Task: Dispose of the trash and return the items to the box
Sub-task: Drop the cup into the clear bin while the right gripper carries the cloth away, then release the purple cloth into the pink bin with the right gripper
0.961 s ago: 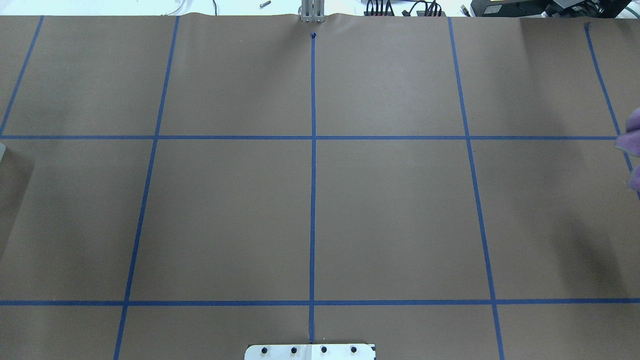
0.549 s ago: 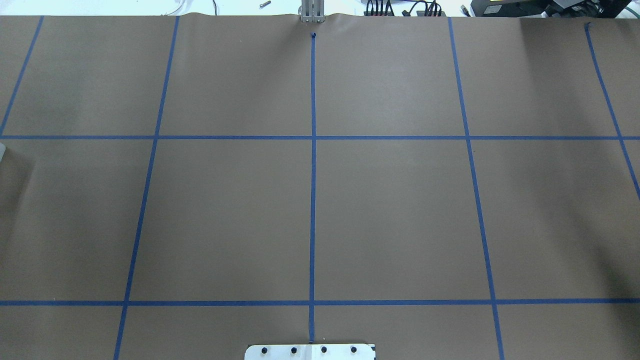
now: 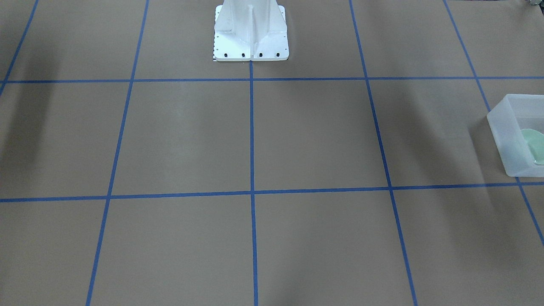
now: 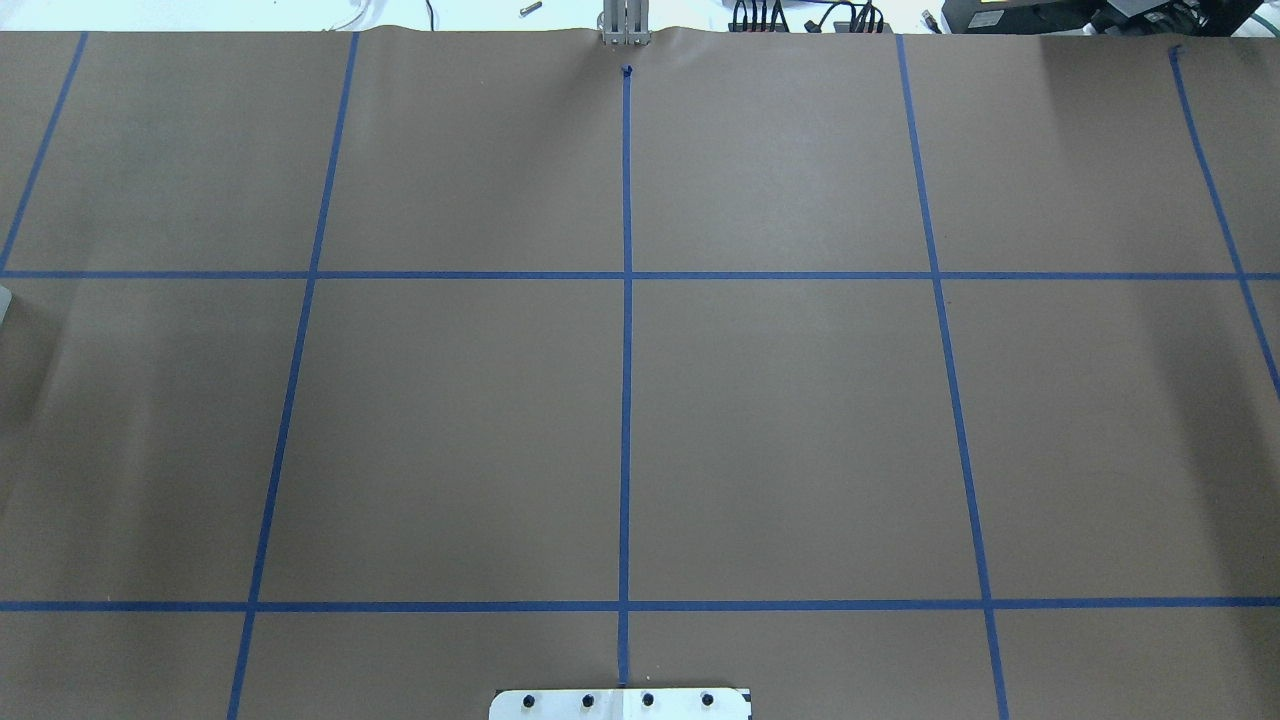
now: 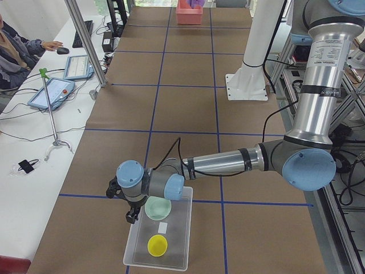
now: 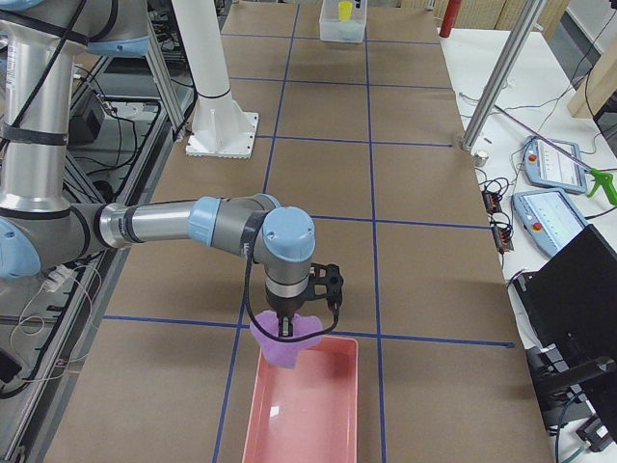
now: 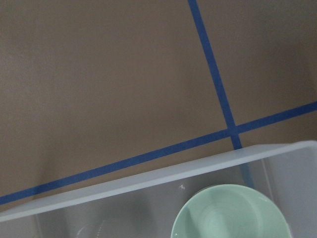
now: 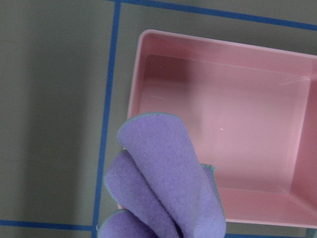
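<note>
The frosted box (image 5: 186, 228) stands at the table's left end; it also shows in the front-facing view (image 3: 503, 140) and the left wrist view (image 7: 148, 177). The mint-green bowl (image 5: 158, 208) lies inside it, as the front-facing (image 3: 536, 144) and left wrist (image 7: 230, 213) views also show. My left gripper (image 5: 132, 216) hangs at the box's outer edge beside the bowl; I cannot tell if it is open. My right gripper (image 6: 286, 330) hovers over the near end of a pink bin (image 6: 304, 405) with a purple cloth (image 6: 280, 345) hanging from it; the fingers pinch the cloth (image 8: 158, 173).
A yellow cup (image 5: 157, 245) and a small white scrap sit in the box. The pink bin (image 8: 223, 124) holds nothing. The white robot base (image 3: 250, 29) stands at the table's middle rear. Operators' tablets and cables lie on the white desk beside the table.
The purple cloth that showed at the overhead view's right edge one second ago has moved out of that view. Nothing else on the table has changed.
</note>
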You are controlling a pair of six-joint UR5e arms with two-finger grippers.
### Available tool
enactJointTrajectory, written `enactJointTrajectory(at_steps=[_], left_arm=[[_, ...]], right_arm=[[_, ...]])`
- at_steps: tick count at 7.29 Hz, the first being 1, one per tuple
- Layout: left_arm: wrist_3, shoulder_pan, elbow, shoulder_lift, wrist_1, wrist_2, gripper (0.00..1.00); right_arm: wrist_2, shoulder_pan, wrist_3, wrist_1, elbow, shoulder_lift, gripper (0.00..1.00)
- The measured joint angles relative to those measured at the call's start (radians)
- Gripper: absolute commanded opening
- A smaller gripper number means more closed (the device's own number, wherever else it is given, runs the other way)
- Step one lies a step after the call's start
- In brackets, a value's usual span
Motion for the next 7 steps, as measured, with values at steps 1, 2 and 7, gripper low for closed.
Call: enactJointTrajectory(at_steps=[1, 2, 7], left_arm=[[-0.013, 0.000, -0.019, -0.011, 0.030, -0.001, 0.96], [-0.018, 0.001, -0.027, -0.019, 0.045, -0.002, 0.96], [-0.031, 0.001, -0.038, -0.032, 0.057, -0.002, 0.96]], right_arm=[[-0.030, 0.016, -0.040, 0.026, -0.046, 0.003, 0.00], [-0.045, 0.027, -0.057, 0.080, -0.105, 0.005, 0.00], [-0.050, 0.071, -0.065, 0.342, -0.433, 0.102, 1.00]])
